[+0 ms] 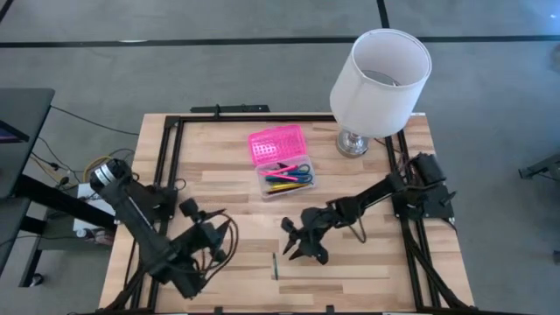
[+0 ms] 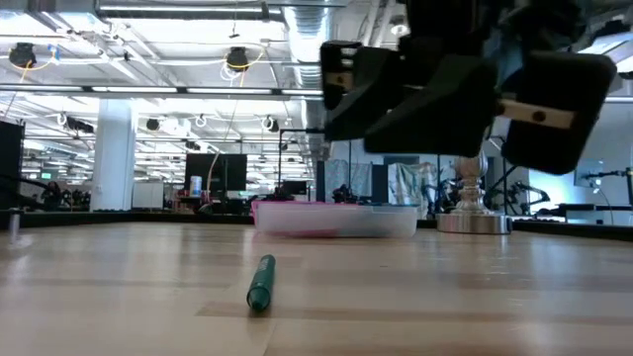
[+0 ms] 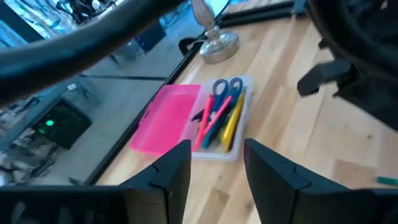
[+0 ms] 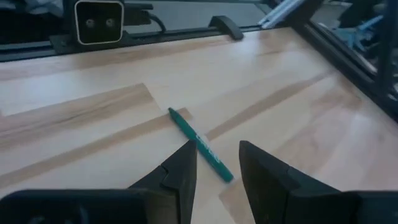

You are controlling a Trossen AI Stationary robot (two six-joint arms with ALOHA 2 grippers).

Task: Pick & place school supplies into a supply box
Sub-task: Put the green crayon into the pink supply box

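The supply box (image 1: 286, 178) is a clear tray at the table's middle. Its pink lid (image 1: 277, 144) lies open on the far side. Inside lie several pens (image 3: 217, 121) and blue-handled scissors (image 3: 224, 87). A green pen (image 1: 275, 267) lies flat on the wood near the front edge; the low view shows the pen (image 2: 261, 282) end-on. My right gripper (image 4: 214, 149) hovers open just right of this pen, pointing at it. My left gripper (image 3: 217, 149) is open and holds nothing. It stands left of the box, at the near left (image 1: 220, 233), and points toward the box.
A lamp with a white shade (image 1: 381, 74) stands on its metal base (image 2: 473, 220) at the far right corner. Black frame rails (image 1: 171, 166) run along the table's edges. Bare wood lies between the green pen and the box.
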